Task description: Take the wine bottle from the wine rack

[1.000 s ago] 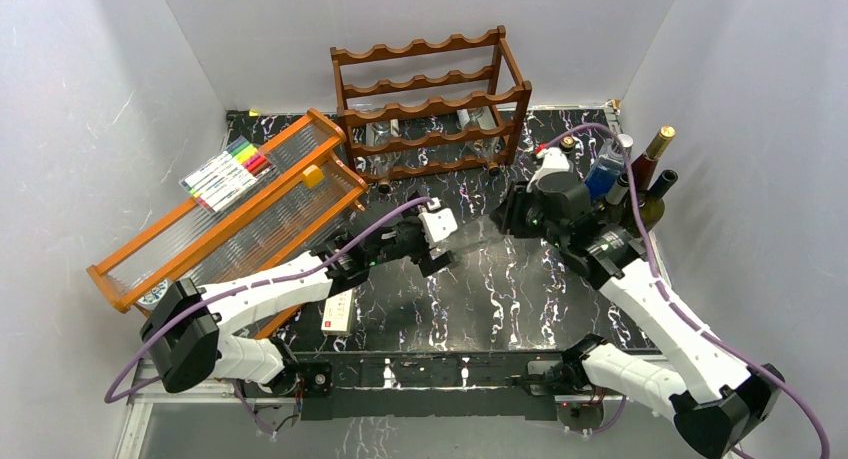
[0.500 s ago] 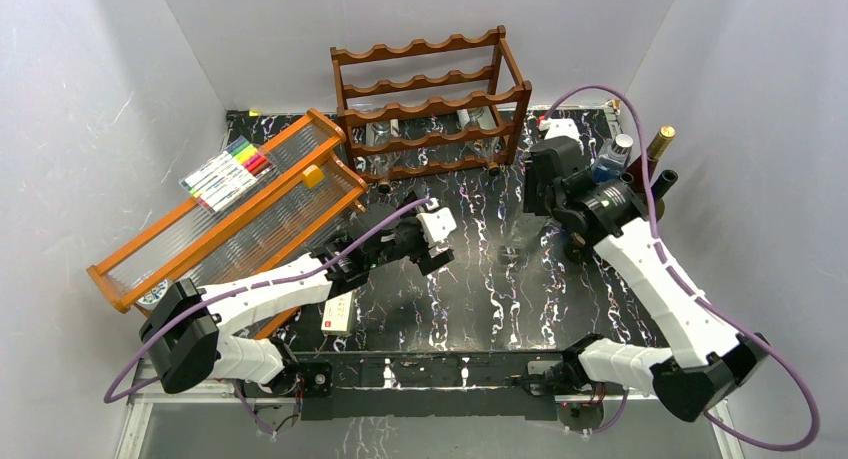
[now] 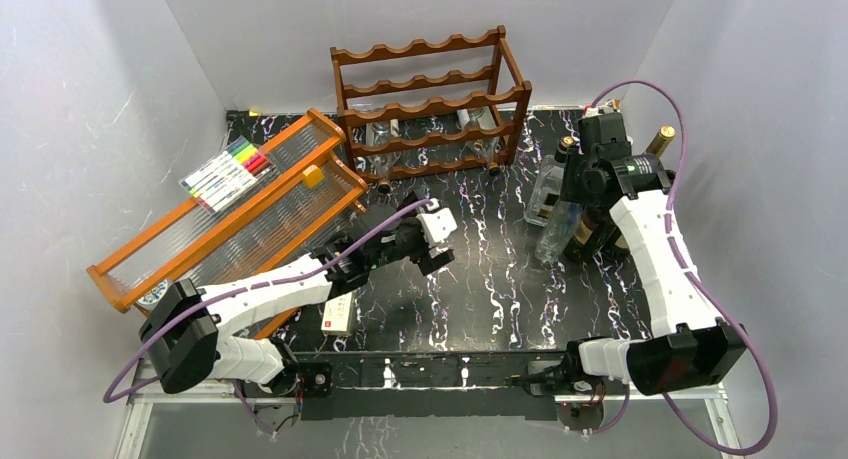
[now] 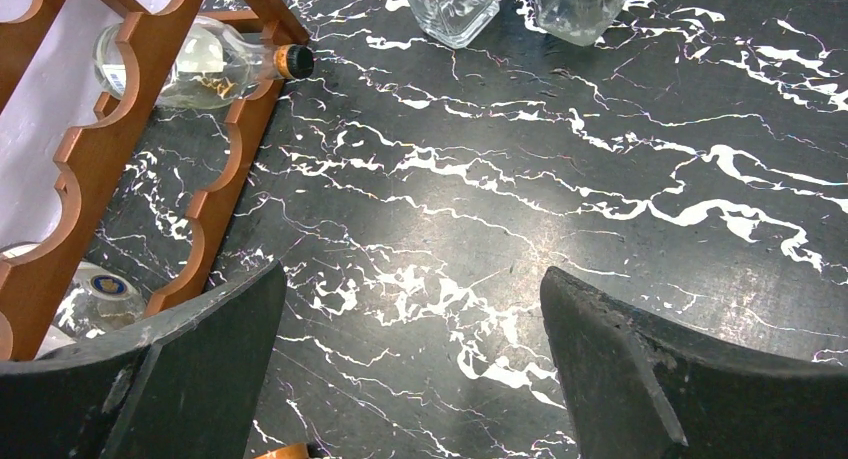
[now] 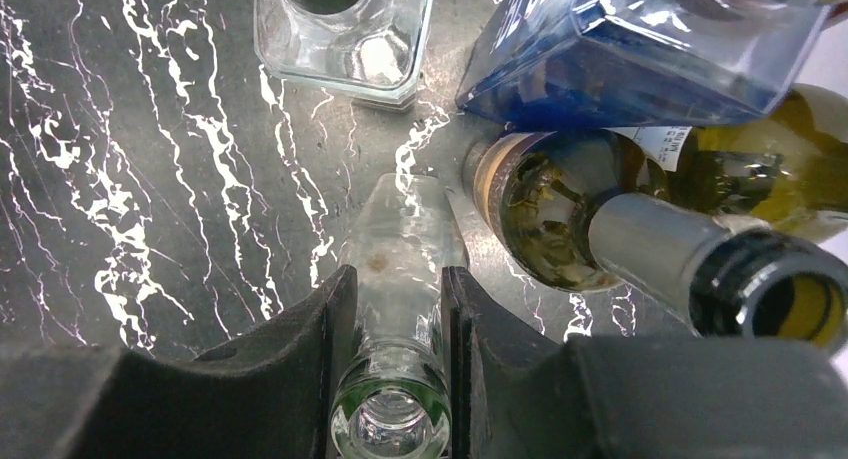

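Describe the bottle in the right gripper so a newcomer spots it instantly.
Look at the right side of the black marble table, where a cluster of bottles stands. At its left edge the right gripper pinches one bottle by the neck. It is the only round, colourless one; its nearest neighbours are square, blue or green.

Open marble table [image 3: 490, 279] between arm bases and wine rack [image 3: 430, 104]: widest free lane. Left gripper [image 4: 412, 289] hangs over it, jaws wide, bare marble between. Rack front unblocked; racked bottle [image 4: 200, 64] pokes its neck out low. Orange-framed tray [image 3: 230, 219] crowds the rack's left end. Right side tight: right gripper [image 5: 397, 279] clamped on clear bottle [image 5: 400, 219]. Square glass bottle [image 5: 340, 39] near on the centre side, olive wine bottle [image 5: 545, 204] just beside on the wall side, blue bottle [image 5: 640, 59] beyond.
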Tool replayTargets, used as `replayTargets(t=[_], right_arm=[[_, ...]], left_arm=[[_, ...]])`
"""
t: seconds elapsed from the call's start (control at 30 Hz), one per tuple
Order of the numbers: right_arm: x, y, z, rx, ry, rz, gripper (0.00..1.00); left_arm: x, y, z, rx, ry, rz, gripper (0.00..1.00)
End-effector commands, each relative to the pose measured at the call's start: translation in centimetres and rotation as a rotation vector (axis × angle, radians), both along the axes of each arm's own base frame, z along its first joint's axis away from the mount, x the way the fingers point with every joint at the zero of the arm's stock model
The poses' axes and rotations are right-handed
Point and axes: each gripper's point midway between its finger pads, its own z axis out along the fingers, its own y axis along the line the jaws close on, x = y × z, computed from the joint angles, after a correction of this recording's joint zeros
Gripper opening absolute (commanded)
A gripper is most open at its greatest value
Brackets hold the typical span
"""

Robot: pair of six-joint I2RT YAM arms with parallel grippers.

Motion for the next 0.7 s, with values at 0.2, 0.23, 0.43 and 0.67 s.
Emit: replayTargets(t=[0.2, 0.23, 0.43, 0.67], right_arm=[[1.7, 0.7, 0.9, 0.071, -0.038, 0.052, 0.00], [1.8, 0.5, 0.6, 0.065, -0.035, 0.048, 0.00], [1.7, -0.2, 0.1, 0.026, -0.048, 0.042, 0.00], [1.9, 0.4, -1.0, 0.051, -0.055, 0.056, 0.05]], left_arm=[[-0.2, 0.0, 1.9, -0.043, -0.048, -0.001, 0.98], [-0.2, 0.0, 1.9, -0.044, -0.048, -0.001, 0.98], [-0.2, 0.0, 1.9, -0.044, -0.050, 0.005, 0.98], [-0.1, 0.0, 1.6, -0.041, -0.050, 0.009, 0.98]])
